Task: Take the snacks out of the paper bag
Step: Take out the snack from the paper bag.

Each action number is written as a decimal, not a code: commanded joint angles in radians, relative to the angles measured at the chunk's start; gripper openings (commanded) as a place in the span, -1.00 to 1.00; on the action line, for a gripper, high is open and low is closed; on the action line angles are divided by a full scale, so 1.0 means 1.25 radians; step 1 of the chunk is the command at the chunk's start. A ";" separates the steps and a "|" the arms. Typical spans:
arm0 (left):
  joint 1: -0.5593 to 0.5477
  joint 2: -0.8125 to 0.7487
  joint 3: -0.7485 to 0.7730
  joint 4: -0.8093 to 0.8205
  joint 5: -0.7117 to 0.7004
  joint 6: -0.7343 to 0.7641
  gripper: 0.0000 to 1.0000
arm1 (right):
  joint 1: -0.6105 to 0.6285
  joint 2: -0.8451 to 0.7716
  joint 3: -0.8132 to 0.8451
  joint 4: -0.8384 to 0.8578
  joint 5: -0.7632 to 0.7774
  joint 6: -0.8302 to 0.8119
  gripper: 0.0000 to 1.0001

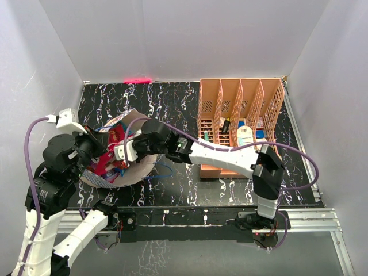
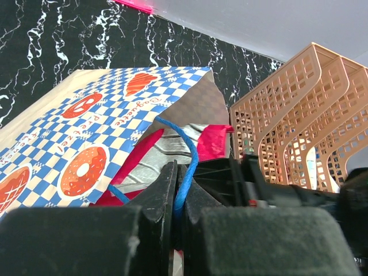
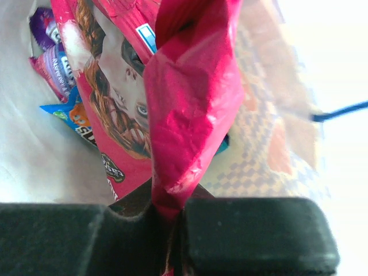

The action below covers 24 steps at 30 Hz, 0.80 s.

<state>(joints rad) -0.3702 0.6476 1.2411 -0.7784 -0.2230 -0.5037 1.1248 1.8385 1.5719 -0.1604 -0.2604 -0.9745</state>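
Note:
The cream paper bag [image 1: 127, 118] with blue-white checks stands upright at the left of the table, mouth open upward. It also shows in the left wrist view [image 2: 86, 126]. My left gripper [image 1: 96, 146] is shut on the bag's blue cord handle [image 2: 187, 167]. My right gripper [image 1: 123, 152] reaches into the bag's mouth and is shut on a crumpled pink-red snack packet [image 3: 192, 98]. Inside the bag lie a red packet with a face print [image 3: 112, 109], a purple packet [image 3: 49, 52] and a blue packet [image 3: 72, 115].
A peach slotted organizer [image 1: 238, 123] with small bottles and boxes stands at the right back of the table. It also shows in the left wrist view [image 2: 299, 115]. A second blue cord [image 1: 164, 171] trails on the black marbled table [image 1: 172, 103].

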 commanded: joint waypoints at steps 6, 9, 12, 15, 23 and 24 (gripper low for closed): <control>-0.001 -0.021 0.016 0.032 -0.043 0.031 -1.00 | -0.004 -0.197 0.033 0.090 0.051 0.058 -0.85; -0.001 -0.024 0.019 0.024 -0.070 0.038 -1.00 | -0.006 -0.242 0.043 0.076 0.092 0.057 -0.85; -0.001 -0.033 0.019 0.021 -0.102 0.044 -1.00 | -0.009 -0.275 0.055 0.068 0.127 0.047 -0.85; -0.001 -0.038 0.019 0.020 -0.131 0.060 -1.00 | -0.017 -0.282 0.081 0.062 0.176 0.021 -0.85; -0.001 -0.028 0.047 0.010 -0.166 0.100 -1.00 | -0.114 -0.225 0.160 0.061 0.254 -0.020 -0.85; -0.001 -0.029 0.049 0.010 -0.169 0.104 -1.00 | -0.128 -0.207 0.177 0.069 0.266 -0.023 -0.85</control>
<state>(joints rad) -0.3698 0.6170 1.2491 -0.7856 -0.3973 -0.4099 1.0321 1.5444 1.6745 -0.1829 -0.0254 -0.9634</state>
